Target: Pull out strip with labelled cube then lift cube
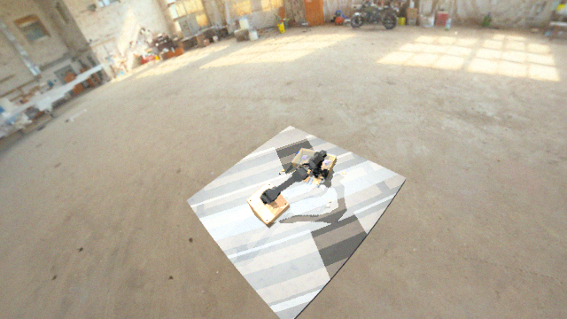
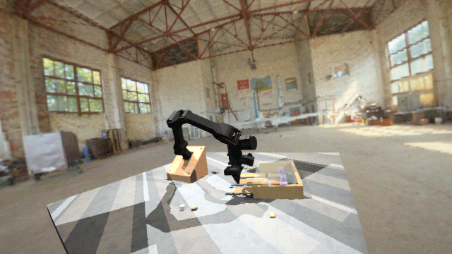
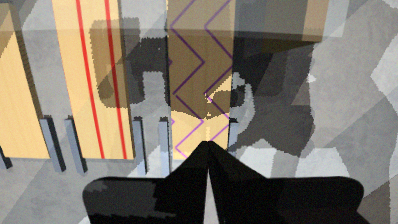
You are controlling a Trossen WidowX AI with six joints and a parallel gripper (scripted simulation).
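My gripper (image 3: 207, 146) (image 2: 237, 181) is shut with nothing between its fingertips. In the wrist view the tips are over the near end of the strip with purple zigzag lines (image 3: 200, 75). The strip with two red lines (image 3: 107, 140) lies left of it, and a plain strip (image 3: 15, 100) lies farther left. No break shows in the visible parts of the strips; their far ends are out of the wrist view. In the exterior view, lilac cubes (image 2: 281, 171) (image 2: 283, 179) show inside the wooden frame (image 2: 279, 192); their labels are unreadable.
Upright blue-grey guides (image 3: 52, 145) (image 3: 140, 145) flank the near ends of the strips. A see-through cover spans the frame. A white cube (image 2: 182, 207), a round tan piece (image 2: 194, 208) and a yellow block (image 2: 272, 214) lie on the table. The arm stands on a wooden wedge (image 2: 198, 166).
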